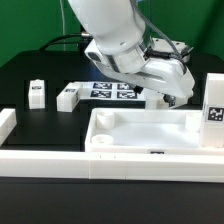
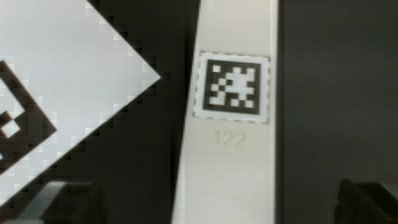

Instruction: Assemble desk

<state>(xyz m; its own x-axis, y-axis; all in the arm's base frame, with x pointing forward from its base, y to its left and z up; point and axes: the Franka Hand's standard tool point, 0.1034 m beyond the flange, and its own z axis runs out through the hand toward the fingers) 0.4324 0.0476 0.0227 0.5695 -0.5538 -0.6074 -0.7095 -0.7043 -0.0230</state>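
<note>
Gripper (image 2: 214,194) wide open, straddling tagged leg (image 2: 231,120), not touching

The tabletop (image 1: 150,135) lies at the bench's (image 1: 40,65) front, with one leg (image 1: 214,108) upright at its corner on the exterior view's right. The marker board (image 1: 112,90) lies behind the tabletop. A second leg (image 1: 68,96) and a third leg (image 1: 37,93) sit further to the exterior view's left.

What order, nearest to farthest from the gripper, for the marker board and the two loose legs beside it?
1. marker board, next to the gripper.
2. inner leg, just past the board.
3. outer leg, farthest toward the exterior view's left.
</note>
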